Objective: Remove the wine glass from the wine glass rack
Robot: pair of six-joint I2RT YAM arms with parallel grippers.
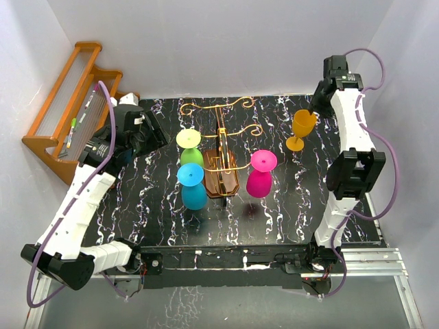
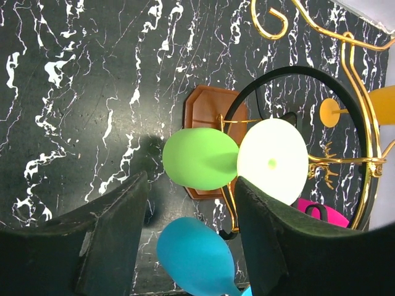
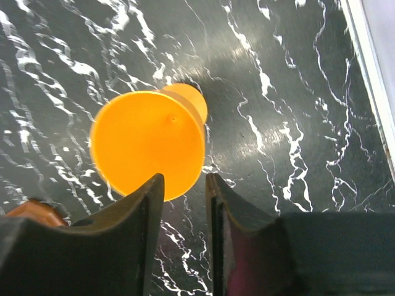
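The wine glass rack (image 1: pixel 221 175) has a brown elongated octagonal base and gold wire arms, and stands mid-table. A yellow-green glass (image 1: pixel 189 145), a blue glass (image 1: pixel 193 186) and a pink glass (image 1: pixel 260 175) hang upside down from it. An orange wine glass (image 1: pixel 300 129) stands upright on the table, off the rack at the back right. My right gripper (image 1: pixel 312 108) hovers just above its bowl (image 3: pixel 148 145), jaws slightly apart, with bare table between them (image 3: pixel 184 179). My left gripper (image 1: pixel 156 133) is open beside the green glass (image 2: pixel 200 157) and the blue glass (image 2: pixel 194 256).
An orange-brown slatted wooden shelf (image 1: pixel 68 103) leans at the back left corner, close behind the left arm. White walls enclose the black marbled table (image 1: pixel 288 219). The rack's wire arms (image 1: pixel 216 105) reach toward the back.
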